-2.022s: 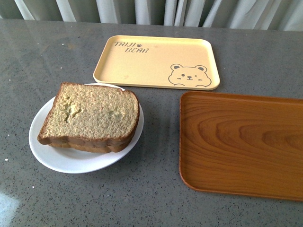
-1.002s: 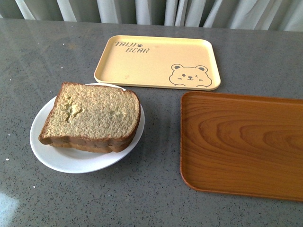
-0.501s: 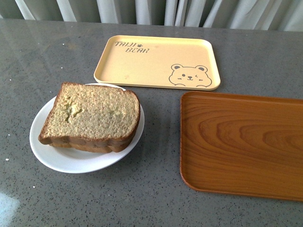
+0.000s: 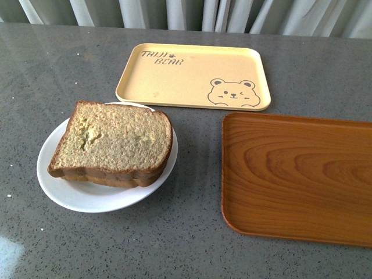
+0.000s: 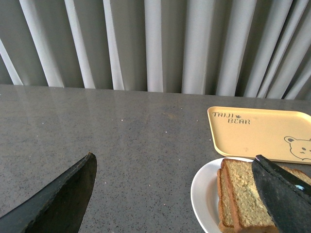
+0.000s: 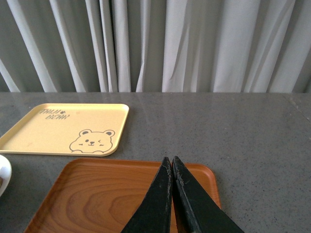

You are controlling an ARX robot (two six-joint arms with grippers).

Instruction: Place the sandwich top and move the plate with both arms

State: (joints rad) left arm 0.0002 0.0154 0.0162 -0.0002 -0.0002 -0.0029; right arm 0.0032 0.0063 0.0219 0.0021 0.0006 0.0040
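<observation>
The beige tray [image 4: 192,75] reads what looks like "TAIJI BEAR" in one corner

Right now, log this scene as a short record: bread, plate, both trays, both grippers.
sandwich top: lies flat on a lower slice, edges roughly aligned
plate: on the grey table, carrying both slices
bear-printed tray: empty, beyond the plate
wooden tray: empty, to the plate's right
left gripper: open, holding nothing, out of the front view
right gripper: shut on nothing, over the wooden tray
task state: top placed; plate not yet gripped
</observation>
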